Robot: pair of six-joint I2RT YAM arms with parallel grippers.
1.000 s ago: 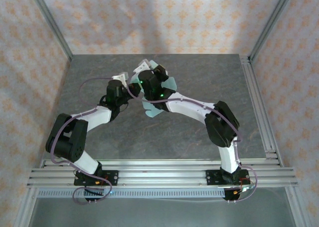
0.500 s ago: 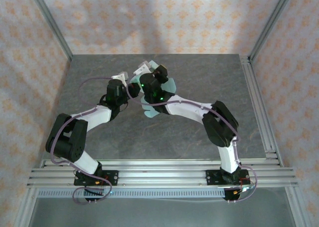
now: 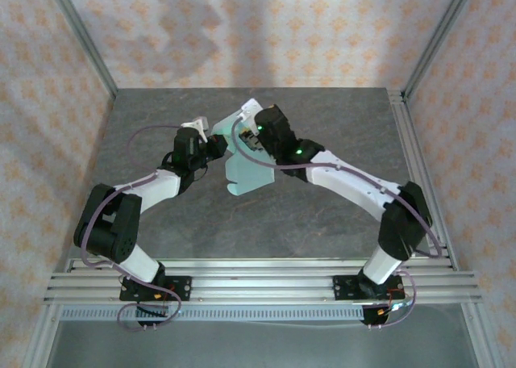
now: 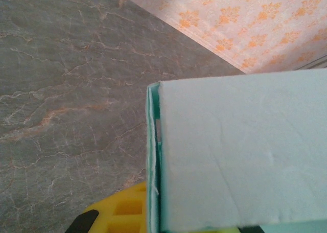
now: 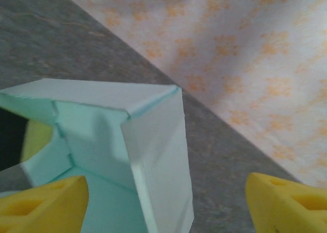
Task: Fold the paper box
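The paper box (image 3: 247, 173) is a pale mint-green card piece held above the grey table between both arms. In the left wrist view a broad panel of the paper box (image 4: 240, 151) rises from my left gripper (image 4: 158, 218), which is shut on the card's edge beside a yellow finger (image 4: 120, 210). My left gripper (image 3: 213, 147) meets the box from the left. My right gripper (image 3: 244, 126) stands open at the box's far side. Its yellow fingers (image 5: 43, 202) are wide apart, with a folded flap of the box (image 5: 153, 151) standing between them, touching neither.
The grey marble-patterned table (image 3: 322, 215) has patterned walls on three sides. An aluminium rail (image 3: 419, 174) runs along the right edge, and more rails (image 3: 258, 275) cross the front by the arm bases.
My right gripper has opened and let go of the box. The right arm has stretched out, its elbow swinging to the right. The left gripper stays shut on the card.
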